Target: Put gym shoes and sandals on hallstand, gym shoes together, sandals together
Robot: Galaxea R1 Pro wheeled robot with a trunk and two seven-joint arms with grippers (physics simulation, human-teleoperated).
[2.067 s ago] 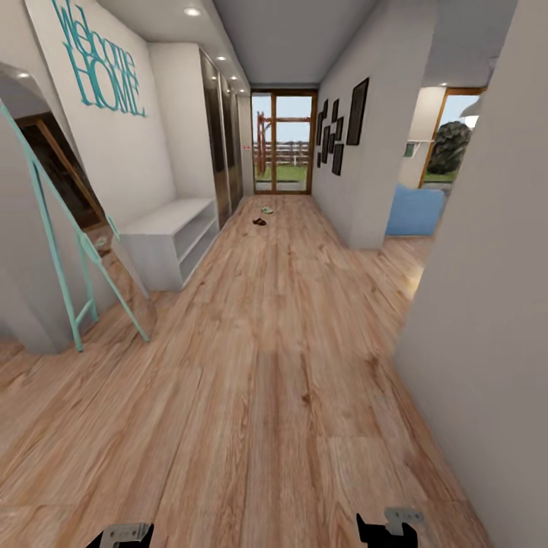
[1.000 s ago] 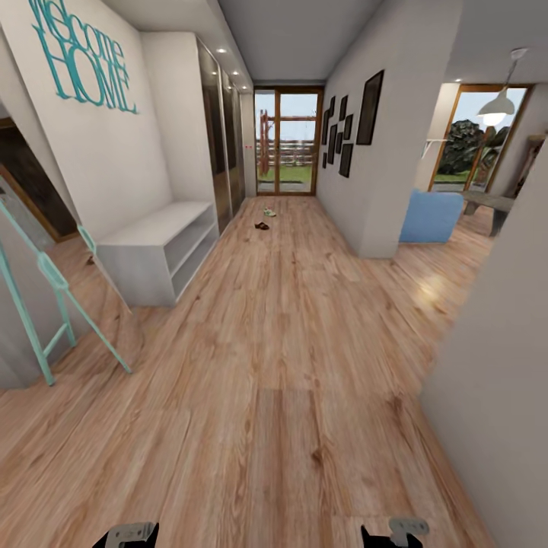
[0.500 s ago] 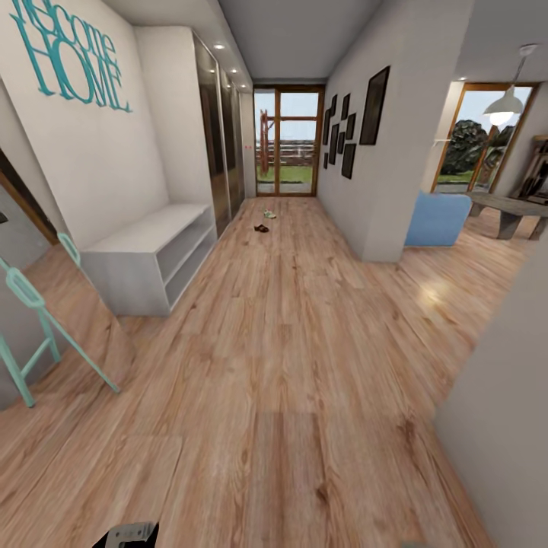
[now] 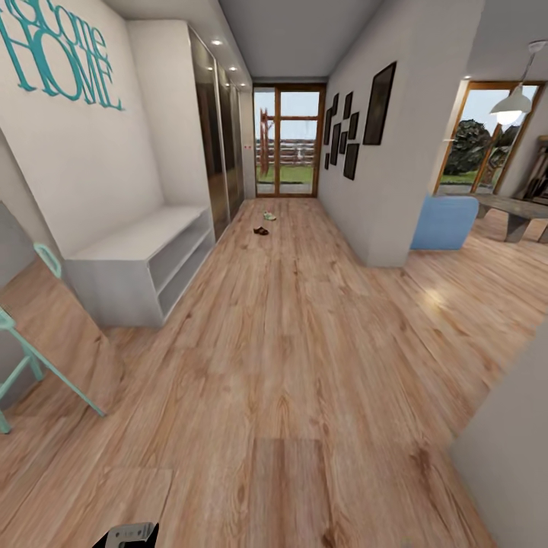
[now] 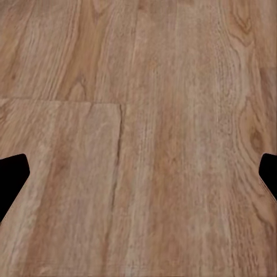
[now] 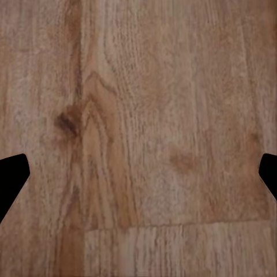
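Lying far down the corridor floor (image 4: pixel 289 365): a dark brown sandal (image 4: pixel 261 230), and beyond it a pale greenish gym shoe (image 4: pixel 269 216), both tiny. Light grey hallstand (image 4: pixel 144 259) at left, shelves bare. Left pincer (image 5: pixel 138 173) and right pincer (image 6: pixel 138 173) both released, above planks.

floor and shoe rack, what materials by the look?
Corridor floor: light brown wood-look planks, grain, knots and plank seams visible, slight sheen; could be laminate. Shoe rack: pale grey, flat matte panels with no grain, likely painted board.
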